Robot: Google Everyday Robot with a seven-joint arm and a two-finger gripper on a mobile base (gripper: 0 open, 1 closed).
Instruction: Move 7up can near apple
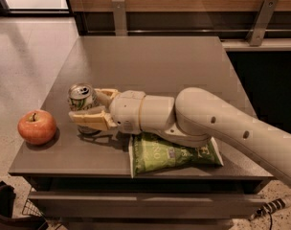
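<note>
Silver-and-green 7up can (pixel 81 94) upright at centre-left of the frame, between the two fingers (pixel 90 119) of the gripper (pixel 85 104), which are open. Red-orange apple (pixel 37 127) sits left of the can, near but not touching, by the left edge of the tabletop (pixel 150 66). Arm lies over a green chip bag (pixel 169 153) at lower centre.

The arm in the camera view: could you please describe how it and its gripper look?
The arm is smooth, cream-white, built of thick rounded segments with small dark dots. The gripper, at the 7up can on the table, has two flat tan fingers.
</note>
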